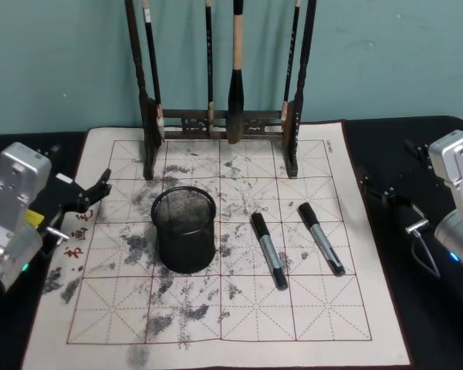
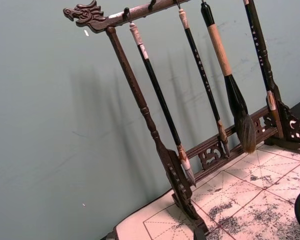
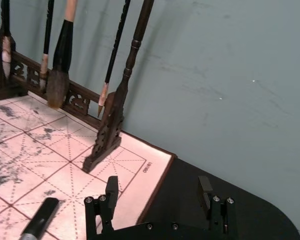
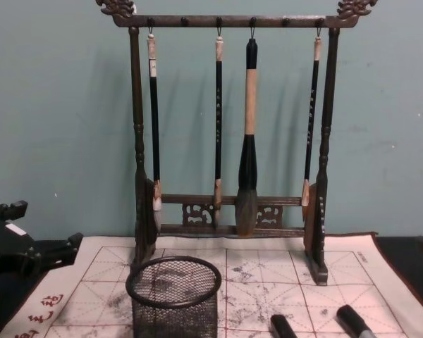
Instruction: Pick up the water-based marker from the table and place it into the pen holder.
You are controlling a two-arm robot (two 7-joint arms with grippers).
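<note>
Water-based marker (image 1: 321, 238) lies left of right hand (image 3: 158, 189).

Four brushes (image 2: 235, 95) hang from the carved rack (image 2: 128, 75); mat (image 2: 260, 185) beneath.

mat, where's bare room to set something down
Free: front rows of the mat, before the pen holder, left marker and right marker. Crowded: the middle, holder to markers, and under the brush rack. Left gripper's jaws overhang the mat's left edge.
</note>
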